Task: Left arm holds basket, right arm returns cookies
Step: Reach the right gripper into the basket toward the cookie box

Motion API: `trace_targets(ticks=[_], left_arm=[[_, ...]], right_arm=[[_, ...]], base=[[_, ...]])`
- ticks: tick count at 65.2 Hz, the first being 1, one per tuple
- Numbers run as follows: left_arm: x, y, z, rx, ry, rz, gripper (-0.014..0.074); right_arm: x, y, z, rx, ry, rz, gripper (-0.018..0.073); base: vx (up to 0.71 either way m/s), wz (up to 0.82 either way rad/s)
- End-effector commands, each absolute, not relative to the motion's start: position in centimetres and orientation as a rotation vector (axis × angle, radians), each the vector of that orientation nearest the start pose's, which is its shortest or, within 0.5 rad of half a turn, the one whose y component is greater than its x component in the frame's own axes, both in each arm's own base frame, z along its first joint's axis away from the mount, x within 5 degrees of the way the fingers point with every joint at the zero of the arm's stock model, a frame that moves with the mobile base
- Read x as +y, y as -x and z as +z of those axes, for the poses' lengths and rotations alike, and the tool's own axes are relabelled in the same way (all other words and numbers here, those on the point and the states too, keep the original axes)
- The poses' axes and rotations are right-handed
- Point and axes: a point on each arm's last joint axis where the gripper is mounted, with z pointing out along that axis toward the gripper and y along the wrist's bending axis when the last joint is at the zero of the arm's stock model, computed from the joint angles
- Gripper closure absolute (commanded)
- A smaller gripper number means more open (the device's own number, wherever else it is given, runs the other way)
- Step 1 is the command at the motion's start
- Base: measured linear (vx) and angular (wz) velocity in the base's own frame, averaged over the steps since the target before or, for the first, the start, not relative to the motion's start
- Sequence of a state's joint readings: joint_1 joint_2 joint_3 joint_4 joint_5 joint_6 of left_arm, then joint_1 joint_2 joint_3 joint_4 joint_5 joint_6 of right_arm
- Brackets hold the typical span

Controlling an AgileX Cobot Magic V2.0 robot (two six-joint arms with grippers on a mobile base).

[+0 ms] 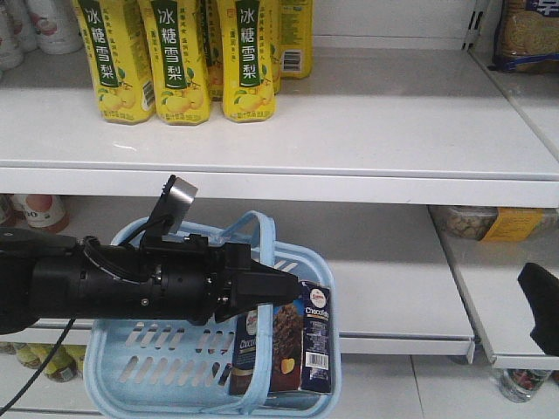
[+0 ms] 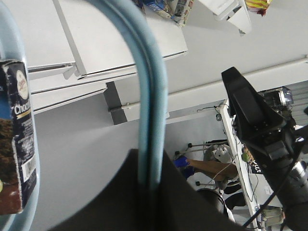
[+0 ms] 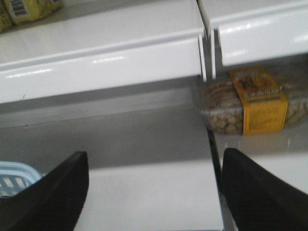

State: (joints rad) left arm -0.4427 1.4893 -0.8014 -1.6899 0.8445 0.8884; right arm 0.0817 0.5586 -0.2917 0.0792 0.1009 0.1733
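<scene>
The light blue basket (image 1: 131, 371) hangs in front of the lower shelf. My left gripper (image 1: 276, 286) is shut on its arched handles (image 2: 151, 110), which run between the jaws in the left wrist view. The cookies (image 1: 284, 345), a dark box with chocolate cookies printed on it, stand upright in the basket's right end and show at the left edge of the left wrist view as the cookies (image 2: 17, 144). My right gripper (image 3: 154, 190) is open and empty, facing the lower shelf, to the right of the basket (image 3: 12, 178). Only a black tip of the right gripper (image 1: 541, 305) shows in the front view.
Yellow drink cartons (image 1: 183, 57) stand on the upper shelf (image 1: 367, 131). A clear snack packet with an orange label (image 3: 250, 103) lies on the lower shelf at the right, past a vertical shelf divider (image 3: 211, 139). Bottles (image 1: 39, 209) stand at the far left.
</scene>
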Motion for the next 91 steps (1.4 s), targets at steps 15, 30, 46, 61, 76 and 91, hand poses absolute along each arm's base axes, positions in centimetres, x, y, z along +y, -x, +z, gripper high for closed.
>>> trace_targets(ticks=[15, 30, 46, 61, 76, 91], left_arm=[[-18.7, -23.1, 28.1, 2.176, -0.144, -1.674, 0.0602], [-18.7, -23.1, 28.1, 2.176, -0.144, -1.674, 0.0602], [-18.7, -23.1, 28.1, 2.176, -0.144, -1.674, 0.0602], [-18.7, -23.1, 28.1, 2.176, -0.144, -1.674, 0.0602], [-18.7, -23.1, 28.1, 2.176, -0.144, -1.674, 0.0602], [-18.7, -23.1, 28.1, 2.176, -0.144, -1.674, 0.0602]], right_arm=[[2.6, -16.4, 27.7, 2.143, -0.302, 0.455, 0.0024], [5.0, -19.0, 28.6, 2.188, -0.184, 0.720, 0.0024], [7.4, -20.7, 27.2, 2.178, 0.026, 1.017, 0.0024], [8.7, -21.8, 25.4, 2.228, 0.087, 1.062, 0.0024], [12.4, -21.9, 23.1, 2.308, 0.150, 0.933, 0.0024], [14.5, -22.2, 21.2, 2.361, 0.160, 0.972, 0.0024]], base=[[0.00, 0.00], [0.00, 0.00], [0.00, 0.00], [0.00, 0.00], [0.00, 0.00], [0.00, 0.00]])
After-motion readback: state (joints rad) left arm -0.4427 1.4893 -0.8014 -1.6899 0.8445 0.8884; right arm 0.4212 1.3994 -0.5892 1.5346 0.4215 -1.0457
